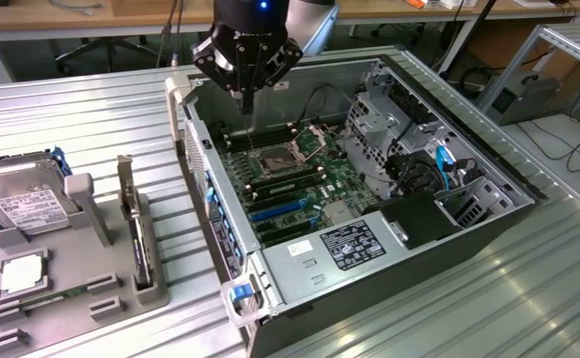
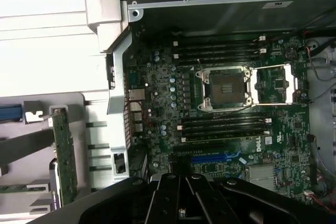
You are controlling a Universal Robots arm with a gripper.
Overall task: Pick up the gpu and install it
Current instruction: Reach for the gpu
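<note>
The gpu (image 1: 138, 235) stands on edge in a slot of the grey holder (image 1: 80, 287) at the exterior view's left, its silver bracket end (image 1: 125, 173) at the far side. In the wrist view the gpu (image 2: 64, 156) shows as a narrow green board beside the case. My gripper (image 1: 245, 104) hangs over the open computer case (image 1: 198, 142), above the motherboard's (image 1: 280, 175) far end, well apart from the gpu. Its fingers (image 2: 169, 198) are shut together with nothing between them. A blue expansion slot (image 2: 214, 157) lies on the board.
On the holder, a silver hard drive (image 1: 26, 200) with a white label leans at the far left, and a square chip (image 1: 21, 274) lies flat. The CPU socket (image 2: 227, 88) is open. Drive cages and cables (image 1: 439, 168) crowd the case's right side.
</note>
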